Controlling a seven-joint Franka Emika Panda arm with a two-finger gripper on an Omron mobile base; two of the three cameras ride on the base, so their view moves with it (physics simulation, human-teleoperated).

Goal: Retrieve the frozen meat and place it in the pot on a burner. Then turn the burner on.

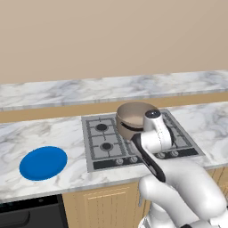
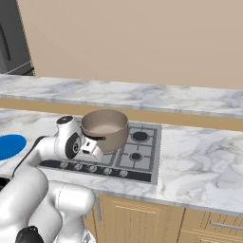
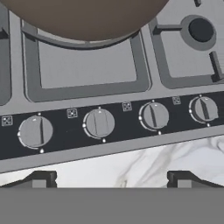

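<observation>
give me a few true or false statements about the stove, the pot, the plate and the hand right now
1. The pot sits on the stove. True.
2. The blue plate rests on a burner. False: it lies on the marble counter, apart from the stove.
3. The hand is shut on a knob. False: its fingers stand wide apart over the counter edge, short of the knob row, holding nothing.
4. The control strip carries four round knobs in the hand view. True.
5. The pot has a lid on. False: it is open, and its pale inside shows.
</observation>
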